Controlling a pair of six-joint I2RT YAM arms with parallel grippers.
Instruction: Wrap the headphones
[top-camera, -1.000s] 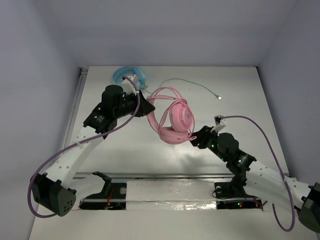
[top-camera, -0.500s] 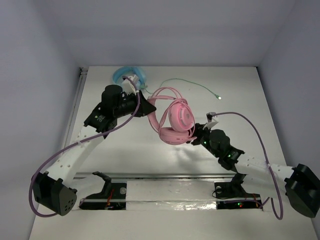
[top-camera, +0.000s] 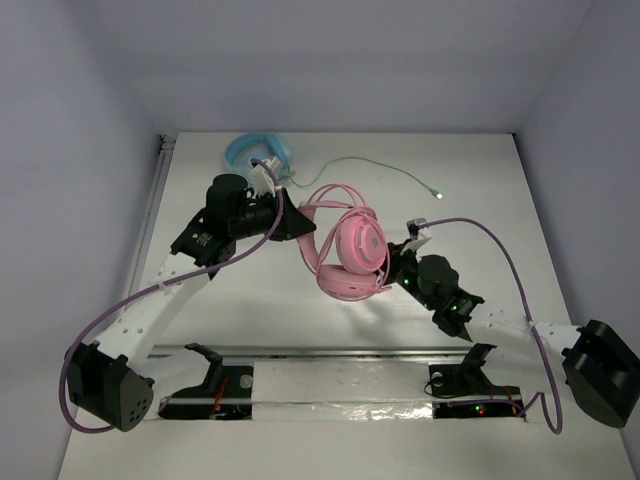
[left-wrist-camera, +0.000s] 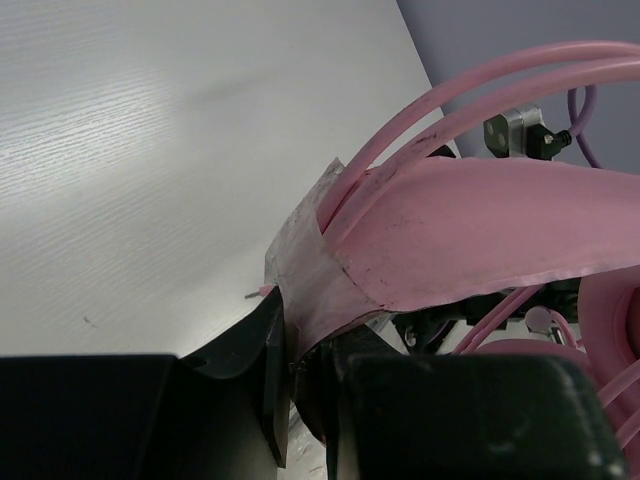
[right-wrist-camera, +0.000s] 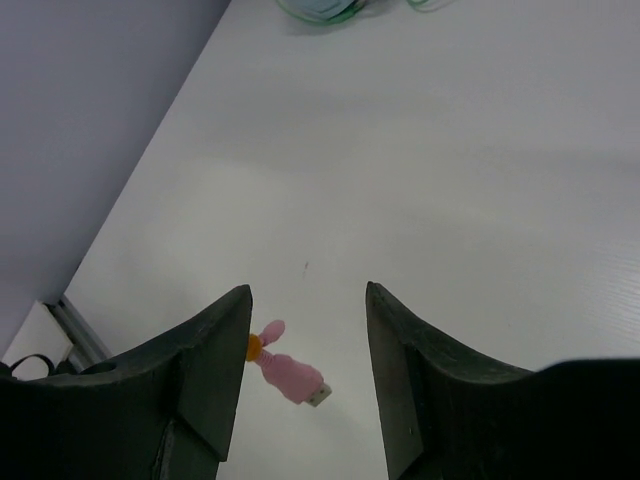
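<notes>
The pink headphones (top-camera: 352, 252) are held up over the middle of the table, earcups hanging low and the thin double headband (top-camera: 325, 192) arching toward the left arm. My left gripper (top-camera: 300, 224) is shut on the wide pink band (left-wrist-camera: 460, 235) of the headphones, which runs between its jaws. My right gripper (top-camera: 397, 266) sits just right of the earcups with its jaws open and nothing between its fingers. In the right wrist view the cable's pink plug (right-wrist-camera: 292, 372) shows below the gap, close to the left finger (right-wrist-camera: 215, 340) of the right gripper (right-wrist-camera: 308, 300).
Light blue headphones (top-camera: 258, 150) lie at the back of the table, their green cable (top-camera: 392, 172) trailing right. A metal rail (top-camera: 340, 352) runs along the near edge by the arm bases. Grey walls close in both sides.
My right arm has swung in toward the earcups and its jaws have opened wider. The pink headphones have shifted slightly lower and turned. The left gripper stays shut on the band.
</notes>
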